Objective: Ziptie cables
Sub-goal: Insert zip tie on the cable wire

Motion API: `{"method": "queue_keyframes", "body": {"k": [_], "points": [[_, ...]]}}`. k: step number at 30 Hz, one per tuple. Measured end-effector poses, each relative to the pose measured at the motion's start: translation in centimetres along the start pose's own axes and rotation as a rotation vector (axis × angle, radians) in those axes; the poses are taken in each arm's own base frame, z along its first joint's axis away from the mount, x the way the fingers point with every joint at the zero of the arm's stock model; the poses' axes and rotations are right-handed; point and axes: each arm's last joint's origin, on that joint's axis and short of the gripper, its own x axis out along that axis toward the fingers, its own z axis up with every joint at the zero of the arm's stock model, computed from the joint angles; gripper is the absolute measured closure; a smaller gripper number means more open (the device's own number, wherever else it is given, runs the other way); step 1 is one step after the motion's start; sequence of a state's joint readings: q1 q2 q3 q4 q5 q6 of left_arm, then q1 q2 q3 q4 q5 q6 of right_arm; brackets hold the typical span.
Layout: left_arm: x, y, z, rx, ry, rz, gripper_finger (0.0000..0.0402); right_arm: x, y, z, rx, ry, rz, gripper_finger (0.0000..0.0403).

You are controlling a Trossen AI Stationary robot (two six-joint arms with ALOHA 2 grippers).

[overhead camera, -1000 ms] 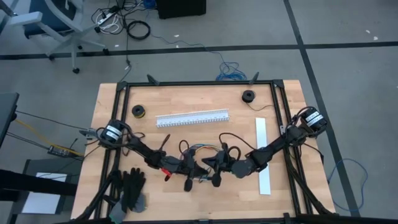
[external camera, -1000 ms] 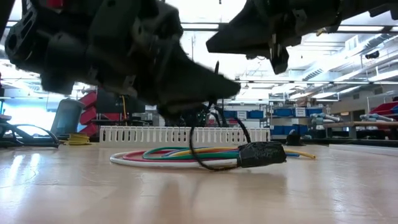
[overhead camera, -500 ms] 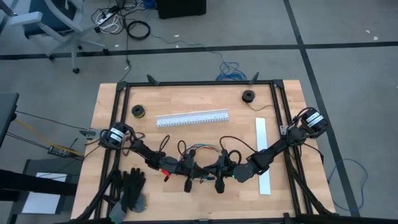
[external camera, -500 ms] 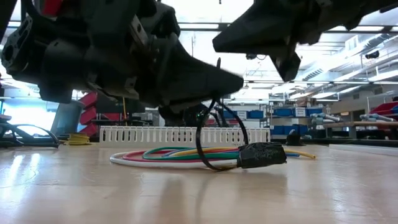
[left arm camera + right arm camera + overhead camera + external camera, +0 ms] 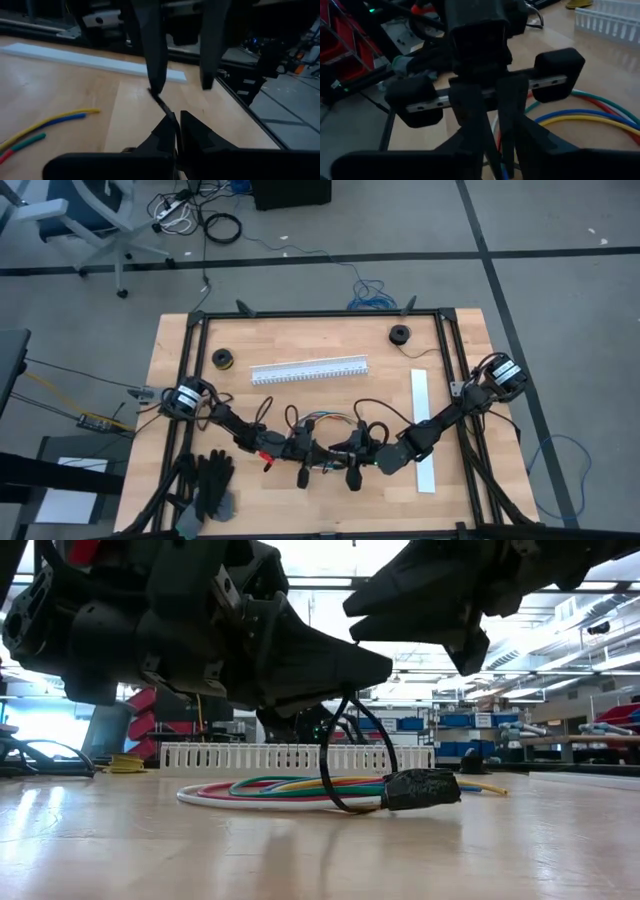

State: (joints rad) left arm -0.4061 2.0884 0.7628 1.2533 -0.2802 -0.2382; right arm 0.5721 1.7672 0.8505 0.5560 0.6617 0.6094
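Cables loop on the bench between two pincers

Cables (image 5: pixel 290 787), red, green, blue and yellow, lie in a flat coil on the wooden bench (image 5: pixel 150 850) near its front middle, just in front of the long white slotted channel (image 5: pixel 290 756). A dark plug end (image 5: pixel 420 789) rests on the bench at the coil's edge, and a thin black zip tie (image 5: pixel 345 765) arches up from it in a loop toward the arms above.

Both arms meet low over the coil. In the left wrist view, the left pincer (image 5: pixel 176 131) is clenched on the thin black strap, which runs forward from its tips. The right pincer (image 5: pixel 182 60) faces it from the other side; its two fingers stand a little apart, one of them at the far end of the strap, though whether it truly grips the strap is hard to tell from these angles.

Elsewhere on the bench, seen from above: a flat white strip (image 5: pixel 423 430) by the right arm, two small spools (image 5: pixel 222 358) at the back, and a pair of black gloves (image 5: pixel 212 483) at the front left.
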Motion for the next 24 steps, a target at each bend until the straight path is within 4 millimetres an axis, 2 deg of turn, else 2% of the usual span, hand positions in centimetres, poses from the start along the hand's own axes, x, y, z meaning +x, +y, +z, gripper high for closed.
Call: {"method": "queue_keyframes", "body": {"k": [4,10,16,24], "points": [[0.0,0.0,0.2,0.020,-0.026,0.007,0.0402,-0.1,-0.1,0.0,-0.008,-0.024,-0.048,0.0295],[-0.9,0.4,0.1,0.013,-0.058,0.027,0.0402,-0.5,0.0,-0.3,-0.031,-0.066,-0.131,0.0298],[-2.2,0.8,0.1,-0.008,-0.122,0.024,0.0402,-0.6,0.1,-0.3,-0.024,-0.077,-0.129,0.0308],[-1.7,0.5,0.5,0.015,-0.140,0.014,0.0402,0.4,-0.7,0.4,0.002,-0.044,-0.080,0.0303]]}}
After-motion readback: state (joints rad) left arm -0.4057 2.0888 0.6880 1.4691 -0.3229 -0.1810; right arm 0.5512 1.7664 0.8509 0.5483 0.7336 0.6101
